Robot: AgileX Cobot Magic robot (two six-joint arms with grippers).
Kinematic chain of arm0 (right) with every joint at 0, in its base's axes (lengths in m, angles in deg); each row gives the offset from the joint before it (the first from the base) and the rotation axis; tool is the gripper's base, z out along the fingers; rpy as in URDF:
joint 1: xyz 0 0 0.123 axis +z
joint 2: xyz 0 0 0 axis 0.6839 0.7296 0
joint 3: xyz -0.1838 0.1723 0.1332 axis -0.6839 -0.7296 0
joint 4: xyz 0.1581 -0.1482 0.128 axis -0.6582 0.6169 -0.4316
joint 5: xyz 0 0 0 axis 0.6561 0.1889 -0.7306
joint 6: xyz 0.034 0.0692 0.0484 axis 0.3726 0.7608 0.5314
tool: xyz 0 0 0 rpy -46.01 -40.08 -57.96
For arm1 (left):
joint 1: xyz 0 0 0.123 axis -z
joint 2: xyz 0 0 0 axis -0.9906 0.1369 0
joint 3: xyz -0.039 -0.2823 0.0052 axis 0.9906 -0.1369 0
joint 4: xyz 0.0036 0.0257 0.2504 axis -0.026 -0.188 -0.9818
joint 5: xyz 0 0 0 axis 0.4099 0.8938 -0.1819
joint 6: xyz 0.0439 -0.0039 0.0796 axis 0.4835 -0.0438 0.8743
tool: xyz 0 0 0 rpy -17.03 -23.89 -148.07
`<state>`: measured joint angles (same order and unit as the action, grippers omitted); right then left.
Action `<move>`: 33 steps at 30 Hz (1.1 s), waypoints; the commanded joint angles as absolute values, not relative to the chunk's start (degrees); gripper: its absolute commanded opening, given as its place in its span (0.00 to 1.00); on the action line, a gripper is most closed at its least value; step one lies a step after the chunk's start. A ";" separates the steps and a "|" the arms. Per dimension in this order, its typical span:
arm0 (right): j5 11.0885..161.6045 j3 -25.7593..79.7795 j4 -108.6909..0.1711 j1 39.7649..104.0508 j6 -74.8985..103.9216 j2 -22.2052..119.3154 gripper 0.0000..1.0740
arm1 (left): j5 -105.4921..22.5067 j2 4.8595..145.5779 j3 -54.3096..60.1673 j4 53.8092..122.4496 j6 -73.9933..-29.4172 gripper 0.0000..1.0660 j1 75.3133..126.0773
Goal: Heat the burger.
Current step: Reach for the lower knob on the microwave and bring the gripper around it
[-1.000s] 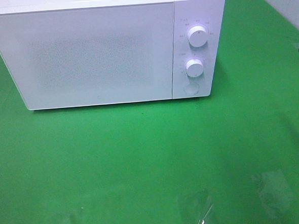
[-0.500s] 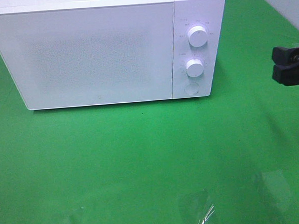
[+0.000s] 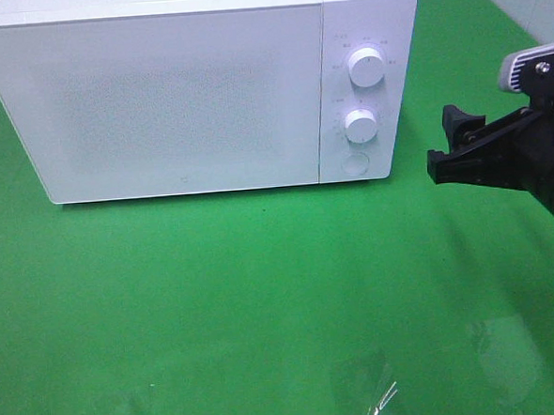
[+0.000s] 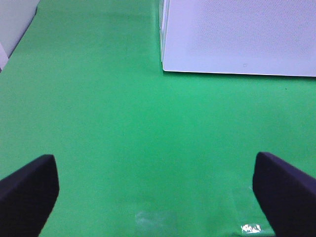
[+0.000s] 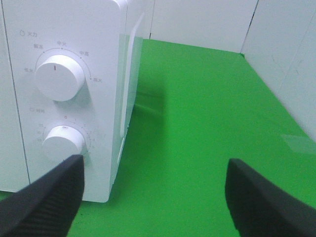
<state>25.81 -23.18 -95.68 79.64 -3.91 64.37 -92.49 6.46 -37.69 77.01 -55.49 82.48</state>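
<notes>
I see the right end effector (image 3: 442,142) hanging over the desk (image 3: 263,293), just off the right side of the microwave (image 3: 158,102). It is apart from the casing and level with the control panel. Its jaws are spread wide with nothing between them. In its wrist view the lower knob (image 5: 63,142) sits just above one finger (image 5: 47,197), and the microwave's front right edge runs down between the two fingers. The upper knob (image 3: 366,67) and the round button (image 3: 354,163) are untouched. On that side I have open green desk up to the white wall panels (image 5: 291,69).

The left end effector (image 4: 158,197) is released too. Its jaws are wide and it sits low over bare desk, well apart from the microwave's lower left corner. The microwave door (image 3: 167,101) sits shut, flush with the panel. I cannot tell where the burger is; none of my views shows it. Shiny tape patches (image 3: 363,386) lie near the desk's front edge.
</notes>
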 commanded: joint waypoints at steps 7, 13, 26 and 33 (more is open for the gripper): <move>16.59 -21.00 -106.06 91.45 -4.71 70.44 0.71 | -91.74 5.43 -37.69 77.13 -55.49 0.95 82.36; 16.07 -16.65 -106.46 93.34 -4.42 75.77 0.71 | -91.74 5.43 -37.69 77.13 -55.49 0.95 82.36; 17.45 -9.54 -104.79 89.67 -3.57 83.45 0.71 | -91.74 5.49 -37.69 77.13 -55.49 0.95 82.36; 18.77 -4.39 -102.90 86.80 -0.93 87.00 0.71 | -91.74 5.49 -37.69 77.13 -55.49 0.95 82.36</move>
